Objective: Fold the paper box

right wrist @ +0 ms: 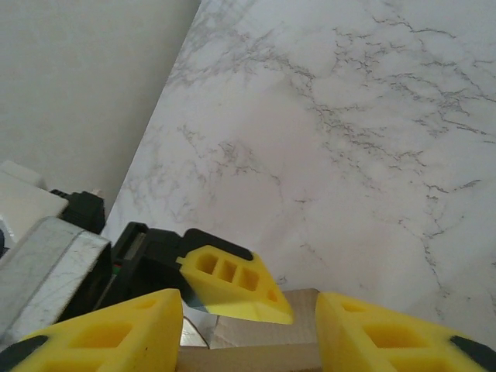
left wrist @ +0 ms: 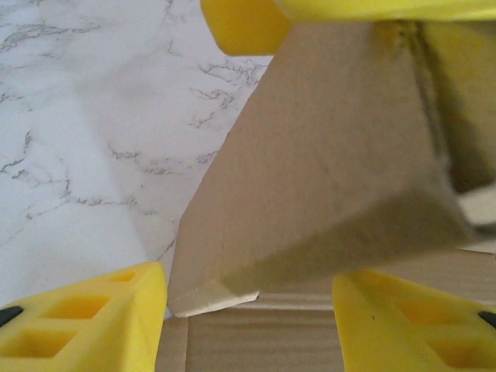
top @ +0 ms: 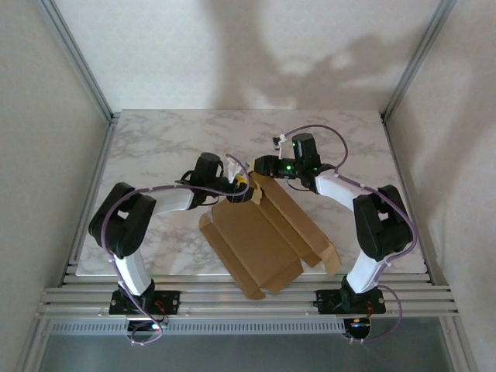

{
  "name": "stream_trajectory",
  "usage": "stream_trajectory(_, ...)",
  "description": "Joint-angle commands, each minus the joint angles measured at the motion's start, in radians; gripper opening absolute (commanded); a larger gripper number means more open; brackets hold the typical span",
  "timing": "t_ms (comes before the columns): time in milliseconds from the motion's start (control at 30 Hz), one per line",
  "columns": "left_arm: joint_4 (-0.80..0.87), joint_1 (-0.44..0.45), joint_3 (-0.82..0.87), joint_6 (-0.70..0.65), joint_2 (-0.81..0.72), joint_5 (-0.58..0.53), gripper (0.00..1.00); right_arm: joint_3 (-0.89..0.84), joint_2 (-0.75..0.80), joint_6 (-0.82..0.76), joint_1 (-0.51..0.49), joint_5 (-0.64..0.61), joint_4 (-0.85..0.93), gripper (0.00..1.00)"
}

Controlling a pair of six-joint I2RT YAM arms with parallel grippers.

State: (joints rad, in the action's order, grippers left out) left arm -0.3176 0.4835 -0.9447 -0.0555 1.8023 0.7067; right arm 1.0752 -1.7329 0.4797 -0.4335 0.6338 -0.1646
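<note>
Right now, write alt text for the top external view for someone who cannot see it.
A partly folded brown paper box lies diagonally on a white marble table. The left gripper and right gripper, on two arms bolted at the near edge, meet at the box's far end.

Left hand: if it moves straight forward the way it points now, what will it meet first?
Probably the paper box: its raised brown flap stands directly ahead of the left hand, very near, with the marble table beyond. The exact depth is unclear.
</note>
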Motion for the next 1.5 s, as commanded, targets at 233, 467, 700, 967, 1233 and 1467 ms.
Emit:
stream_trajectory(233, -0.084, 0.028, -0.062, 0.032, 0.084, -0.116, 0.44, 0.005, -0.040, 0.036, 0.006, 0.059, 0.051, 0.44)
stream_trajectory(467, -0.109, 0.044, -0.065, 0.067, 0.085, -0.216, 0.29, 0.006, -0.043, 0.053, 0.012, 0.079, 0.043, 0.42)
stream_trajectory(700, -0.136, 0.078, -0.054, 0.097, 0.072, -0.333, 0.18, -0.004, -0.045, 0.063, 0.012, 0.082, 0.037, 0.40)
stream_trajectory(967, -0.161, 0.099, -0.027, 0.126, 0.056, -0.413, 0.15, -0.017, -0.047, 0.074, 0.013, 0.073, 0.027, 0.39)
stream_trajectory(1233, -0.193, 0.110, 0.003, 0.157, 0.026, -0.365, 0.31, 0.010, -0.032, 0.085, 0.020, 0.073, 0.072, 0.45)
stream_trajectory(1467, -0.178, 0.110, 0.012, 0.156, 0.016, -0.347, 0.29, 0.048, 0.009, 0.064, 0.046, 0.070, 0.155, 0.53)
